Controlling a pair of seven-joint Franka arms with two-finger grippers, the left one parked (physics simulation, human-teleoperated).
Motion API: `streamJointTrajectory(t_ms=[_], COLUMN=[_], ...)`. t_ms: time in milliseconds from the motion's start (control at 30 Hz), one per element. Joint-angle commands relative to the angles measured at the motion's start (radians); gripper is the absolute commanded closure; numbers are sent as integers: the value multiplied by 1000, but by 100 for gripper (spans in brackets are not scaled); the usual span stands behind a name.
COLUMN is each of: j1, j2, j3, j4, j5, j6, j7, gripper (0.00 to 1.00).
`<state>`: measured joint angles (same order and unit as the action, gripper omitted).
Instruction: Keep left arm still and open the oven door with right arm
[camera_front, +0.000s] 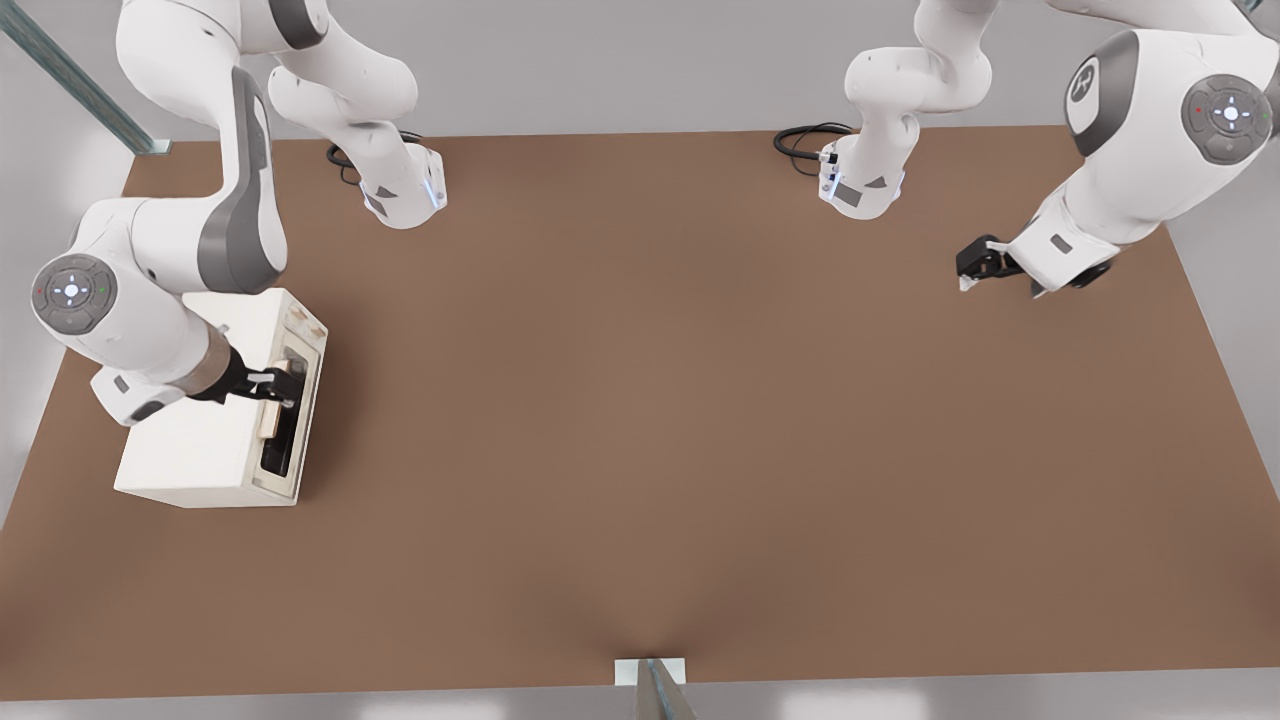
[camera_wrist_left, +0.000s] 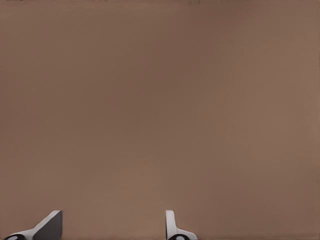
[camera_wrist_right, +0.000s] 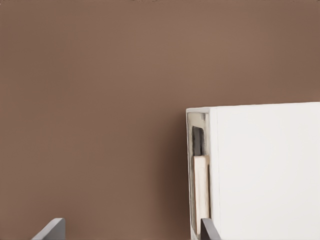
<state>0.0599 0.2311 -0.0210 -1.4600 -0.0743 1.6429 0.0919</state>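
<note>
The cream-white oven (camera_front: 200, 450) sits on the brown table at the front view's left, its front facing the front view's right. Its oven door (camera_front: 303, 420) stands upright against the body, with a tan bar handle (camera_front: 268, 412) across it. My right arm (camera_front: 150, 300) reaches over the oven's top, and its gripper (camera_front: 283, 388) hangs open at the handle. In the right wrist view the handle (camera_wrist_right: 201, 185) lies just inside one fingertip (camera_wrist_right: 208, 231), while the other fingertip (camera_wrist_right: 51, 231) is far off over the table. The oven's top (camera_wrist_right: 265, 170) fills that side of the view.
The brown table (camera_front: 700, 420) stretches wide to the front view's right of the oven. The parked arm (camera_front: 1150, 150) hangs over the far right corner. Both arm bases (camera_front: 405, 190) and black cables (camera_front: 805, 140) sit along the back edge.
</note>
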Motion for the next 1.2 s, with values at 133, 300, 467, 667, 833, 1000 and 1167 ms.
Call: streamJointTrajectory(t_ms=[133,300,467,667,833,1000,1167], j1=[112,196,216,198,192,172,179], j2=[146,218,232,223,220,220,234], j3=[7,7,4,1,1,1,1], j4=[-13,-174,-215,-313,-381,-402,-408], j5=[-400,-699,-739,-777,-806,-825,-825], j6=[-89,-149,-158,-127,-89,-67,-67], j7=[-15,436,529,578,614,615,628], gripper=[5,79,79,79,79,79,79])
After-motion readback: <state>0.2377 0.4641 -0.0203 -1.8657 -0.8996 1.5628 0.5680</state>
